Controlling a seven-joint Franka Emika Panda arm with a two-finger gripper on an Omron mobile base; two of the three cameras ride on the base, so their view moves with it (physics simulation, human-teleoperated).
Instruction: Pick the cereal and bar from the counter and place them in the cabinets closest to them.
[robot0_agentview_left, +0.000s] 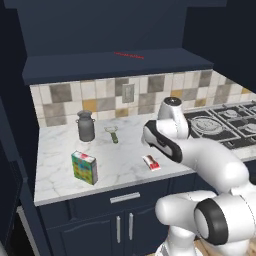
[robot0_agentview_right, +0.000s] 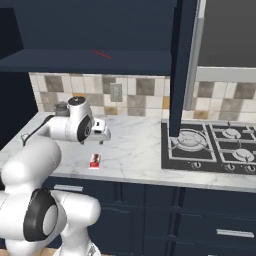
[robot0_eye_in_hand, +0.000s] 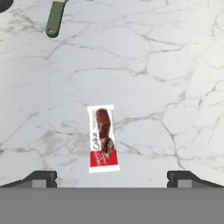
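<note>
While the arm reaches out over the counter (robot0_agentview_left: 60, 150), the left base view shows the cereal (robot0_agentview_left: 84, 167) standing upright near the front edge, untouched. Taking that box as landmark: the bar (robot0_agentview_left: 151, 162) lies flat to its right, also near the front edge; a grey metal jug (robot0_agentview_left: 86, 126) stands behind it toward the tiled wall; a green-handled peeler (robot0_agentview_left: 113, 134) lies behind and to the right. The open wall cabinet (robot0_agentview_left: 120, 65) hangs above, its shelf bare apart from a thin red mark.

In the right base view, the gripper (robot0_agentview_right: 101, 134) hangs above the bar (robot0_agentview_right: 94, 160), not touching it. The cereal box is hidden behind the arm here. The hob (robot0_agentview_right: 215, 145) sits well to the right.

In the hand view, the bar (robot0_eye_in_hand: 103, 138) lies lengthwise between the two fingertips (robot0_eye_in_hand: 41, 178), which stand spread wide on either side, holding nothing. The packet sits a little left of centre. Judgement: the wide spread suits a descent onto the bar's narrow sides; a slight sideways correction appears advisable first. Neither item is yet stowed.
</note>
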